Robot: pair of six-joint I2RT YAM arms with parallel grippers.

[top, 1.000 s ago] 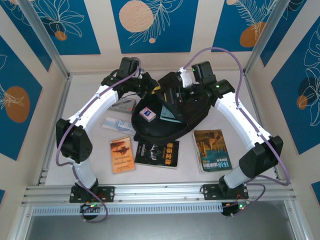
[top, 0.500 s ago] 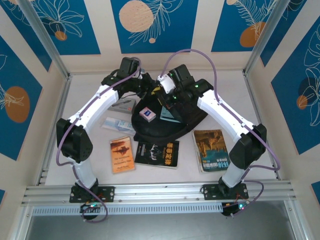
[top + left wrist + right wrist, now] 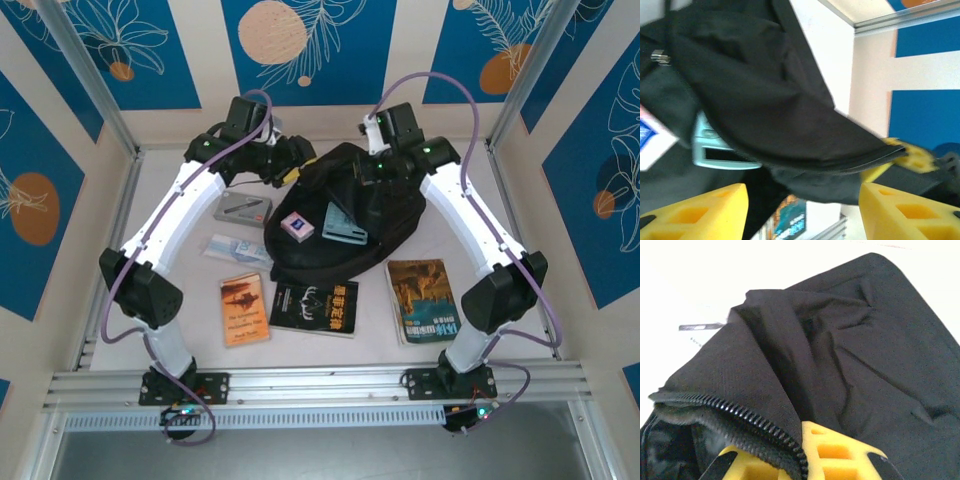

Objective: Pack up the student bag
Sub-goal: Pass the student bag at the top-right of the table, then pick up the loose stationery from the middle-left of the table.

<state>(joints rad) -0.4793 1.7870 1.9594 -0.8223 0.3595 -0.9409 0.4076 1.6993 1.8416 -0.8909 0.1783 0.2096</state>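
The student bag (image 3: 385,228) lies in the middle of the table (image 3: 195,300), a black heap with its mouth toward the far side. Inside it rest a small white and pink box (image 3: 296,226) and, just beside that, a flat pale blue case (image 3: 343,226).

The right gripper (image 3: 372,172) is at the bag's far right edge. In its wrist view the yellow fingers (image 3: 835,455) are pinched together on the zipper edge of the bag's fabric (image 3: 865,340), lifting a fold. The left gripper (image 3: 292,168) sits at the bag's far left edge. In its wrist view the two yellow fingers (image 3: 695,210) stand wide apart with nothing between them, the bag's black flap (image 3: 765,100) just beyond.

Left of the bag lie a grey box (image 3: 243,207) and, nearer, a clear packet (image 3: 238,248). Along the bag's near side lie three books: an orange one (image 3: 245,308), a black one (image 3: 315,307) touching the bag's edge, and a dark one with a picture cover (image 3: 424,300) to the right.
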